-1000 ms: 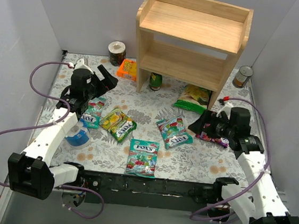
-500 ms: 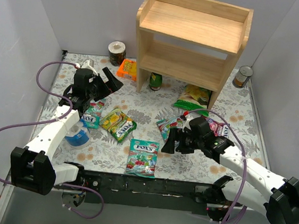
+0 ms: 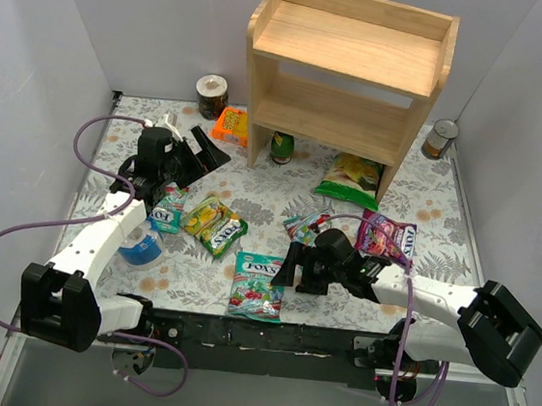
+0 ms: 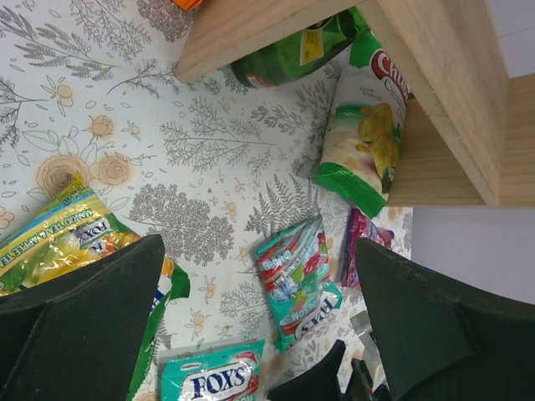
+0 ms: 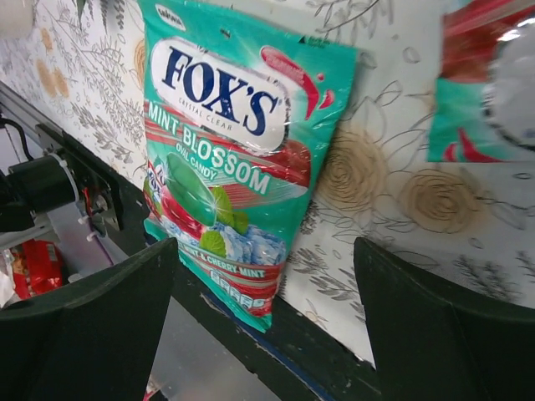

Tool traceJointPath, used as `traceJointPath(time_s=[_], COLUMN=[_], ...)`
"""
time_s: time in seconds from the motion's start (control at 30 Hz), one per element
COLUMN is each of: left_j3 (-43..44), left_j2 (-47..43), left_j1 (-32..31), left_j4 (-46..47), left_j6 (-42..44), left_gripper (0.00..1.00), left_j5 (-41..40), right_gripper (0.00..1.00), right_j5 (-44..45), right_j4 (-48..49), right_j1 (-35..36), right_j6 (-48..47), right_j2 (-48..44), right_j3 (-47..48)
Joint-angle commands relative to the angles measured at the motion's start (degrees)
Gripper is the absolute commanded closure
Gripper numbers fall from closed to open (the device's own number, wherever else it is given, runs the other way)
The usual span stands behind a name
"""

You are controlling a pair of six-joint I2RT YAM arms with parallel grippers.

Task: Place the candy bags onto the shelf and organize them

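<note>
So the desk (image 3: 426, 208) with the flowery cloth fills most of the top view, and the shelf (image 3: 348, 71) stands at 12 o'clock. In the left wrist view it's cut down to a couple of wooden edges. The right tool (image 3: 292, 265) is down low around 6 o'clock, fingers spread wide with nothing in them. Its wrist view shows the mint teal bag (image 5: 230, 159) flat on the desk between them, right at the near edge. The left tool (image 3: 199, 147) sits at 9 o'clock, also wide open and empty. The green-and-yellow snack bag (image 3: 351, 179) lies by the shelf's right leg, its top tucked underneath. The purple bag (image 3: 386, 239) lies at 4 o'clock. The red-and-teal bag (image 3: 305, 226) near the middle is half covered by the right arm. The yellow-green bags (image 3: 213, 224) at 8 o'clock look like two overlapping, hard to say. Another teal bag (image 3: 166, 211) is mostly under the left arm. Smaller bits at the back: a tin (image 3: 210, 95) at 11, a can (image 3: 441, 138) at 1 and an orange packet (image 3: 231, 124).
</note>
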Motion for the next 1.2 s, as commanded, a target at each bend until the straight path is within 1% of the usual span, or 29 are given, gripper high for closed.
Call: traceJointPath(time_s=[0.0,0.03,0.13,0.33,0.43,0.47,0.53,0.57,0.63,0.67,0.7,0.87,0.93,1.17], left_j3=[-1.0,-1.08,-1.0,0.41,1.28,1.46,1.99,2.08,2.25,2.25,2.17,1.99,1.73,0.85], left_j2=[0.0,0.27,0.71,1.85,2.38,2.38,2.64,2.64,2.73,2.64,2.47,2.2,1.94,1.76], left_j1=[-0.42,-0.51,-0.69,-0.95,-1.04,-1.04,-1.04,-1.04,-1.04,-1.04,-1.04,-1.04,-1.04,-0.95], left_j4=[1.36,1.54,1.72,1.01,0.49,0.4,0.48,0.31,0.13,0.13,0.13,0.13,0.13,-0.92], left_j6=[-0.49,-0.49,-0.66,-0.93,-1.01,-1.01,-0.84,-0.84,-0.84,-0.93,-0.93,-1.37,-1.54,-1.8], left_gripper=[0.02,0.02,0.02,0.02,0.02,0.02,0.02,0.02,0.02,0.02,0.02,0.02,0.02,0.02], left_j5=[1.55,1.64,1.73,1.55,1.11,1.11,1.11,1.11,0.5,0.5,0.32,-0.29,-0.47,-2.49], right_gripper=[0.11,0.11,0.13,0.17,0.26,0.38,0.52,0.66,0.8,0.91,0.98,0.99,0.99,0.99], right_j5=[2.37,4.81,7.55,6.24,4.93,4.66,4.13,4.22,5.61,6.23,6.85,10.28,13.0,16.17], right_j4=[5.5,3.59,5.05,10.85,13.14,13.23,12.8,12.45,10.0,8.85,7.8,-1.51,-3.98,-5.13], right_j1=[3.47,4.43,5.66,5.93,5.93,5.93,5.93,5.84,5.84,5.84,5.84,5.84,5.76,5.84], right_j6=[7.23,8.2,11.54,16.46,16.91,17.09,17.09,16.91,15.95,15.25,13.59,6.91,3.65,-6.98], right_j2=[3.67,4.2,4.73,8.41,10.61,11.66,12.37,12.46,12.03,11.41,11.06,8.95,7.99,0.52], right_j3=[1.01,1.36,-0.03,-2.68,-3.2,-3.12,-2.68,-2.5,-1.28,-0.66,0.21,7.24,9.0,14.54])
